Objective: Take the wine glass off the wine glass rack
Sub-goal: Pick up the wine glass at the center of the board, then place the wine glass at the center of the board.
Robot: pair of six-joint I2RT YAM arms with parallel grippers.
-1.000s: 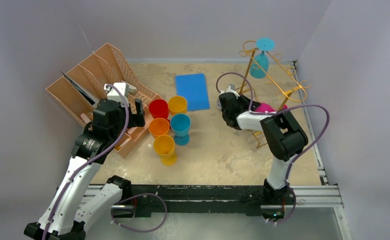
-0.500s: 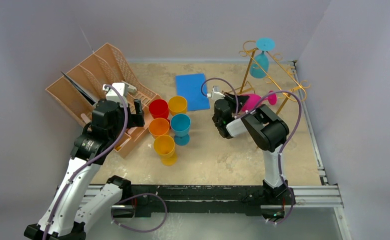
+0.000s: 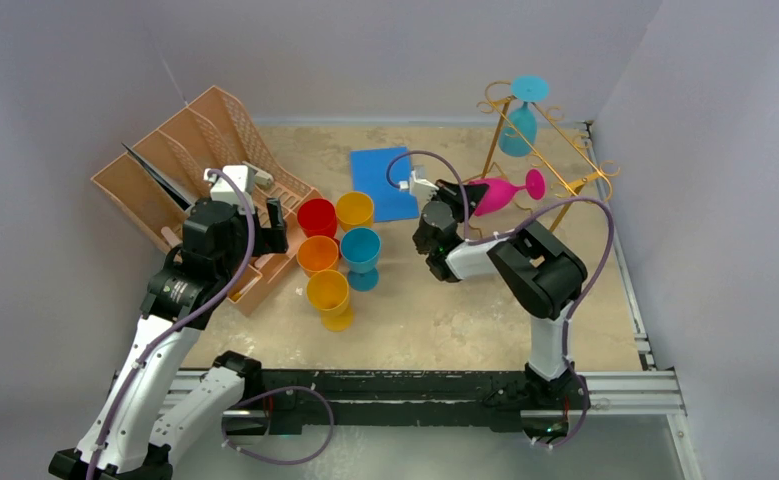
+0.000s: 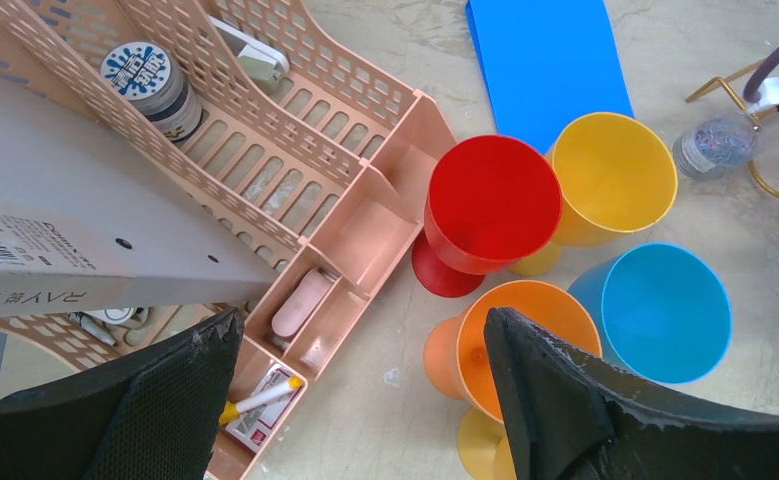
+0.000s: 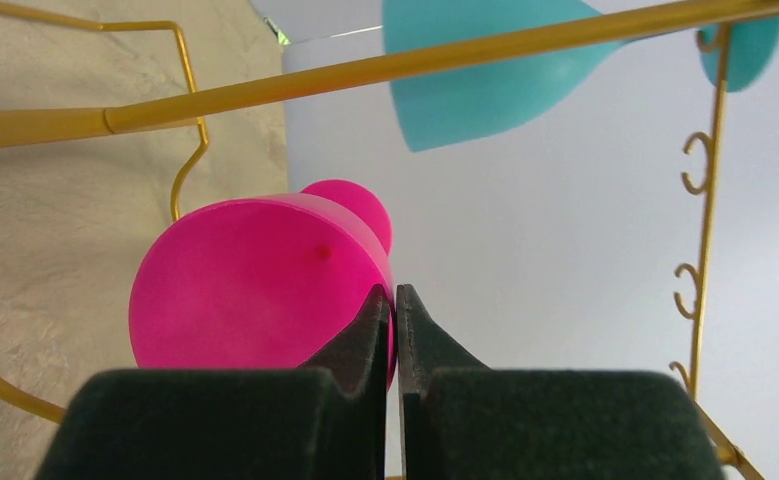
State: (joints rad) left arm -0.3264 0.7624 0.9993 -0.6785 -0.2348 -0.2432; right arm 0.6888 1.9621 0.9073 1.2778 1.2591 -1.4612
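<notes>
A pink wine glass point(image 3: 493, 194) lies tilted on its side in the air, bowl toward the left, foot point(image 3: 535, 183) close by the gold wire wine glass rack point(image 3: 568, 152). Whether the foot touches a rail I cannot tell. My right gripper point(image 3: 464, 200) is shut on the bowl's rim; in the right wrist view the pads point(image 5: 395, 300) pinch the pink glass point(image 5: 255, 285) under a gold rail point(image 5: 365, 68). A teal wine glass point(image 3: 518, 130) hangs upside down on the rack. My left gripper point(image 4: 362, 330) stands open over the table beside the cups, holding nothing.
Several plastic cups stand mid-table: red point(image 3: 317, 215), yellow point(image 3: 355, 210), blue point(image 3: 360, 248), orange point(image 3: 317, 253) and another yellow point(image 3: 328, 293). A blue mat point(image 3: 385, 182) lies behind them. A brown slotted organizer tray point(image 3: 180, 160) fills the left. Walls stand close behind and right of the rack.
My right gripper has swung left and toward the back, carrying the pink glass out from the rack's lower part into open view. The left arm has not moved.
</notes>
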